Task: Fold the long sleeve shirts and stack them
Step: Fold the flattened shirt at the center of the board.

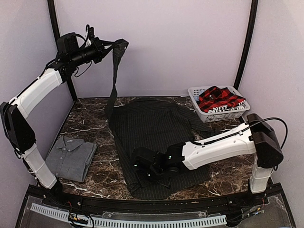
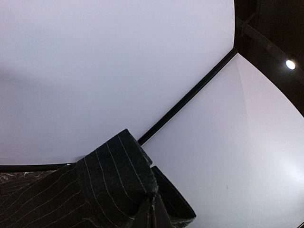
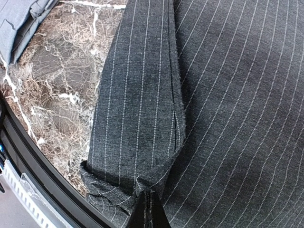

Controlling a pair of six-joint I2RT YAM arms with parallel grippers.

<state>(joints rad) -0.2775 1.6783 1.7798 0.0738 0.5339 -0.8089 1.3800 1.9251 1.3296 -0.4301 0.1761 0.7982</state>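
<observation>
The black pinstriped long sleeve shirt [image 1: 156, 126] lies spread flat on the middle of the marble table [image 1: 90, 121]. High at the back left, my left gripper [image 1: 107, 47] is shut on the end of its sleeve [image 1: 113, 80], which hangs down to the table. The left wrist view shows that cuff [image 2: 109, 185] pinched between my left gripper [image 2: 154, 216]. My right gripper [image 1: 136, 165] is low over the shirt's near left hem. It is shut on a folded edge of the cloth [image 3: 137, 118], as the right gripper [image 3: 152, 211] shows close up. A grey shirt [image 1: 71, 156] lies folded at the front left. The red-and-black plaid shirt [image 1: 218, 99] is bundled in the basket.
The white slatted basket [image 1: 223, 114] stands at the back right of the table. The black front rail [image 3: 42, 171] runs close beside my right gripper. The grey shirt's edge [image 3: 19, 19] shows left of the pinstriped cloth. Pale walls enclose the table on three sides.
</observation>
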